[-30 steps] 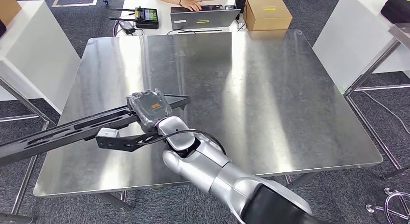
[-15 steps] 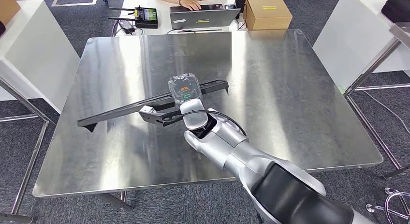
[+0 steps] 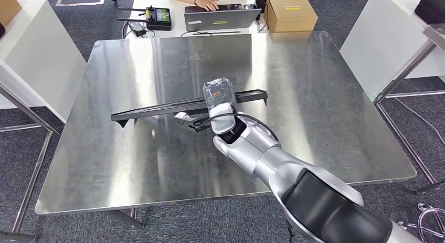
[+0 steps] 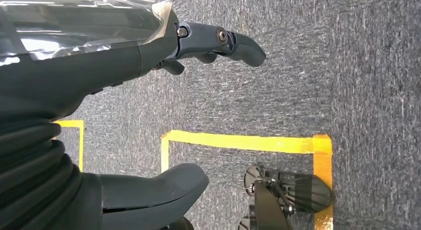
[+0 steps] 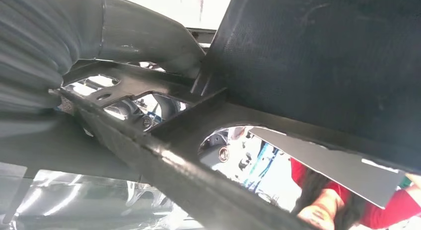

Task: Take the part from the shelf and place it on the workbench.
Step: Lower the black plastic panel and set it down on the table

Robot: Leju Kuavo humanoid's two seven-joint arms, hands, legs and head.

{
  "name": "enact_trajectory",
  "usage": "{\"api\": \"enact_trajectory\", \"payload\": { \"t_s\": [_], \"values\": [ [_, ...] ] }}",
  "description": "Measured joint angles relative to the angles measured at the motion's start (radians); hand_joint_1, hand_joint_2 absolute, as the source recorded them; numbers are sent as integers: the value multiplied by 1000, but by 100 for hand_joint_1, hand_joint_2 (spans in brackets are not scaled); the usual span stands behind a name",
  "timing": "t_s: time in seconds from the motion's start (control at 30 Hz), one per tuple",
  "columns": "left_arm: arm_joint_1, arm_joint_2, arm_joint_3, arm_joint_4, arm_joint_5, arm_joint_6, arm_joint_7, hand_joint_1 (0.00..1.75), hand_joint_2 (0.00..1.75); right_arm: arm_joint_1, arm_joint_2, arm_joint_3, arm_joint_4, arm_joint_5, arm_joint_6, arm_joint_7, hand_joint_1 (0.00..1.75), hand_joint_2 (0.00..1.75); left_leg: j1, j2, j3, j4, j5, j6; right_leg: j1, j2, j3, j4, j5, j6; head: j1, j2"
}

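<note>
I am reaching my right arm out over the steel surface, and my right hand is gripping the part, a long black bar with a bracketed frame under it. My fingers are wrapped around it toward its right end; the wrist view shows the black frame crossing right in front of my thumb, so the hold looks firm. The part is lying roughly level across the middle of the surface, one end pointing toward the left edge, the other just past my hand. I cannot tell whether it is touching the steel or hanging just above it.

My left hand is hanging down over grey carpet with yellow tape lines. Its fingers are stretched out, apart from the thumb, and holding nothing.

Nothing is standing on the surface around the part. Beyond the far edge, a white desk is carrying a small black device, a laptop and a cardboard box. A person's hands are resting at the laptop. White tables are flanking the surface on both sides.
</note>
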Motion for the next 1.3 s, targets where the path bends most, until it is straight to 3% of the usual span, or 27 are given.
{"api": "enact_trajectory", "payload": {
  "t_s": [0.07,0.27,0.4,0.83,1.1,1.3],
  "values": [
    [0,0,0,0,-2,-5,0,0,175,-1,-4,2,1,0,3,2,0,0,0,0,-1,0,0,0,0,0,-1,0,0,0,0,0],
    [2,0,-2,0,-18,-8,0,0,175,-1,-17,2,8,-3,27,7,0,0,0,0,-4,0,0,0,0,0,-5,0,0,0,0,0],
    [2,0,-3,0,-19,-7,0,0,0,-1,-27,2,10,-4,28,7,0,0,0,0,-6,0,0,0,0,0,-7,0,0,0,0,0],
    [7,0,-3,0,-19,-6,-7,0,0,-2,-34,-6,13,-13,12,-1,0,0,0,0,-6,-1,0,0,0,0,-7,0,0,0,0,0],
    [14,0,-3,0,-19,-6,-16,0,0,-7,-23,-51,12,-72,-62,-30,0,0,0,0,-6,-1,0,0,0,0,-6,0,0,0,0,0],
    [16,0,-2,0,-19,-6,-17,0,0,-34,-6,-123,-2,-131,-183,-108,0,0,0,0,-6,-1,0,0,0,0,-6,0,0,0,0,0]
  ]
}}
